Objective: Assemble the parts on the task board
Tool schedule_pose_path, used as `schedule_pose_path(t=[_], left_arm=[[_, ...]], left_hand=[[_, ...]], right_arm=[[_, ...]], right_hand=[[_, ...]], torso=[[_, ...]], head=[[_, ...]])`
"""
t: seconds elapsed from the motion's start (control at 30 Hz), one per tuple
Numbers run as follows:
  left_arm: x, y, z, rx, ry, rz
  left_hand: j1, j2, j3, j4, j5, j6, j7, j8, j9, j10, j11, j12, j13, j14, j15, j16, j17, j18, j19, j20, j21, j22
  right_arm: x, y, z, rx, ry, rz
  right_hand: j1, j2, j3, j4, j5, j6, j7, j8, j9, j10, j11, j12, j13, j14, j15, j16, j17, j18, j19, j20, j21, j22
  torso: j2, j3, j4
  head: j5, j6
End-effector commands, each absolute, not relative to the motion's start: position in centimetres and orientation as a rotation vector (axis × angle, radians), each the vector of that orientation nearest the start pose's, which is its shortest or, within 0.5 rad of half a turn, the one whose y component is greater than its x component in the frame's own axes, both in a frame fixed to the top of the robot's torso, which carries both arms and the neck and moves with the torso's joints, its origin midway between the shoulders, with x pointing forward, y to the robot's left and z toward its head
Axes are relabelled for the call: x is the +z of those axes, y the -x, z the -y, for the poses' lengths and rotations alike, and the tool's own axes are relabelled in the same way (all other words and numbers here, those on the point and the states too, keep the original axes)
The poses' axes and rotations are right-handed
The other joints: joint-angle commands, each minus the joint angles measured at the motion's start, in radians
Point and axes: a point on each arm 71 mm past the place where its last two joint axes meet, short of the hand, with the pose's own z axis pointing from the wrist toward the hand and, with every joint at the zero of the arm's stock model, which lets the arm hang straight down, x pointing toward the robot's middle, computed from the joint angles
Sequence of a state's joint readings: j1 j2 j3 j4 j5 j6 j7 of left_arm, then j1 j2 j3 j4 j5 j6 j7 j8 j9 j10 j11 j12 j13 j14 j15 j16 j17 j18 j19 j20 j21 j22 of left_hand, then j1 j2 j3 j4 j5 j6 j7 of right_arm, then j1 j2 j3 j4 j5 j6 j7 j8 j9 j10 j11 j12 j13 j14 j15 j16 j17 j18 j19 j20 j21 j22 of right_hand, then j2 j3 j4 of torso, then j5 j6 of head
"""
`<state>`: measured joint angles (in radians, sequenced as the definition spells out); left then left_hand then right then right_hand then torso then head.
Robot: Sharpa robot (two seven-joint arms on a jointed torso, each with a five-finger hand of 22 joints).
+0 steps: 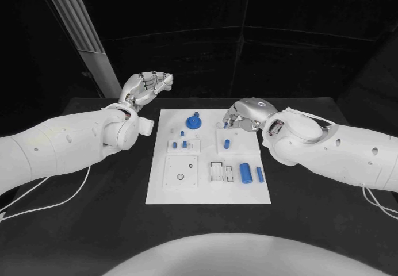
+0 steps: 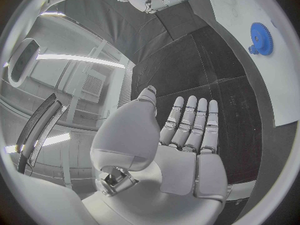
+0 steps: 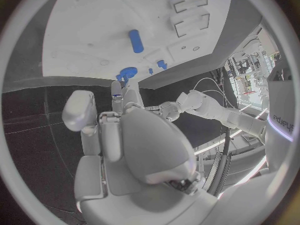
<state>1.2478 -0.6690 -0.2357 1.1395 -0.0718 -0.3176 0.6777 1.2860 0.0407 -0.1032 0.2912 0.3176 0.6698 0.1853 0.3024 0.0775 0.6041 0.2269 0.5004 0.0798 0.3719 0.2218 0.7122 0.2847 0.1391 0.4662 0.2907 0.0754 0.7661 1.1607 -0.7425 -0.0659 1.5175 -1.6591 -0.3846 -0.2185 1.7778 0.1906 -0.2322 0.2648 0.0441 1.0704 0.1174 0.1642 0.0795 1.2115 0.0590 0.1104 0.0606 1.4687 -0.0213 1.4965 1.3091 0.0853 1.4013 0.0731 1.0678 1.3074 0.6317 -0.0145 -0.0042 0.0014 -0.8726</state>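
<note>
1. While the white task board lies flat in the middle of the black tabletop, both arms reach in from the sides of the frame toward its upper half.
2. The left hand is raised at upper left, off the board's corner, palm up with its fingers straight and close together, holding nothing; in the left wrist view the same hand is bare. I judge it is parked clear to leave room.
3. The right hand hovers over the board's upper right part, fingers curled downward. A small blue bit shows at its fingertips, but I cannot tell whether it is pinched or merely lies beneath.
4. The parts are spread out: a blue gear near the top centre, small blue pegs just below it, another peg right of centre under the right hand.
5. Lower right lie a thick blue cylinder and a thinner blue rod side by side, beside rectangular slots; they look unseated, waiting their turn.
6. A round hole plate sits at lower left of the board.
7. Most of the assembly seems undone.
</note>
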Motion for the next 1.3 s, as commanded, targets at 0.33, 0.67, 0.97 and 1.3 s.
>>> schedule_pose_path(t=[0.33, 0.67, 0.97, 1.3], left_arm=[[-20.1, -53.3, -24.0, -1.502, 0.666, -1.102], [-20.1, -53.3, -23.9, -1.502, 0.665, -1.102], [-20.1, -53.4, -24.0, -1.501, 0.665, -1.102], [-20.1, -53.4, -24.0, -1.500, 0.666, -1.103]], left_hand=[[0.010, -0.001, -0.006, 0.001, 0.004, -0.008, 0.076, 0.006, 0.001, -0.007, 0.001, 0.007, -0.001, -0.009, -0.001, 0.008, -0.003, -0.017, 0.009, 0.000, -0.003, -0.002], [0.010, -0.001, -0.006, 0.001, 0.004, -0.008, 0.076, 0.006, 0.001, -0.007, 0.001, 0.007, -0.001, -0.009, -0.001, 0.008, -0.003, -0.017, 0.009, 0.000, -0.003, -0.002], [0.012, -0.001, -0.007, 0.000, 0.004, -0.008, 0.076, 0.009, 0.000, -0.007, 0.001, 0.010, -0.001, -0.009, -0.001, 0.010, -0.006, -0.017, 0.010, 0.000, -0.003, -0.002], [0.012, 0.000, -0.008, 0.000, 0.004, -0.009, 0.076, 0.010, 0.000, -0.008, 0.001, 0.011, -0.002, -0.009, -0.001, 0.011, -0.007, -0.017, 0.010, 0.000, -0.003, -0.003]], right_arm=[[-19.4, -45.6, 11.4, 0.723, 0.350, -1.549], [-19.4, -44.3, 8.7, 0.793, 0.444, -1.575], [-19.8, -43.9, 7.3, 0.802, 0.512, -1.593], [-20.7, -43.4, 6.5, 0.786, 0.558, -1.665]], right_hand=[[0.018, 0.008, 0.008, 0.002, 0.003, -0.002, 0.013, -0.005, 0.000, 0.005, 0.010, -0.015, 0.000, 0.079, 0.011, 0.009, 0.137, 0.012, -0.002, 0.012, -0.004, 0.026], [0.022, 0.010, 0.012, 0.002, 0.003, -0.001, 0.015, -0.006, -0.001, 0.006, 0.011, -0.019, 0.000, 0.079, 0.013, 0.010, 0.138, 0.013, -0.004, 0.013, -0.009, 0.024], [0.026, 0.008, 0.014, 0.002, 0.003, -0.003, 0.018, -0.009, -0.002, 0.005, 0.013, -0.023, 0.000, 0.079, 0.014, 0.010, 0.137, 0.013, -0.004, 0.015, -0.011, 0.023], [0.026, 0.009, 0.016, 0.005, 0.003, -0.009, 0.020, -0.015, -0.004, 0.001, 0.016, -0.031, 0.000, 0.078, 0.017, 0.009, 0.135, 0.014, -0.007, 0.018, -0.017, 0.021]], torso=[[-0.001, -0.0004, -0.0003], [0.000, -0.0006, -0.0002], [0.000, 0.0007, -0.0003], [0.000, -0.0001, -0.0006]], head=[[0.025, 0.000], [0.041, 0.000], [0.047, 0.000], [0.049, 0.000]])
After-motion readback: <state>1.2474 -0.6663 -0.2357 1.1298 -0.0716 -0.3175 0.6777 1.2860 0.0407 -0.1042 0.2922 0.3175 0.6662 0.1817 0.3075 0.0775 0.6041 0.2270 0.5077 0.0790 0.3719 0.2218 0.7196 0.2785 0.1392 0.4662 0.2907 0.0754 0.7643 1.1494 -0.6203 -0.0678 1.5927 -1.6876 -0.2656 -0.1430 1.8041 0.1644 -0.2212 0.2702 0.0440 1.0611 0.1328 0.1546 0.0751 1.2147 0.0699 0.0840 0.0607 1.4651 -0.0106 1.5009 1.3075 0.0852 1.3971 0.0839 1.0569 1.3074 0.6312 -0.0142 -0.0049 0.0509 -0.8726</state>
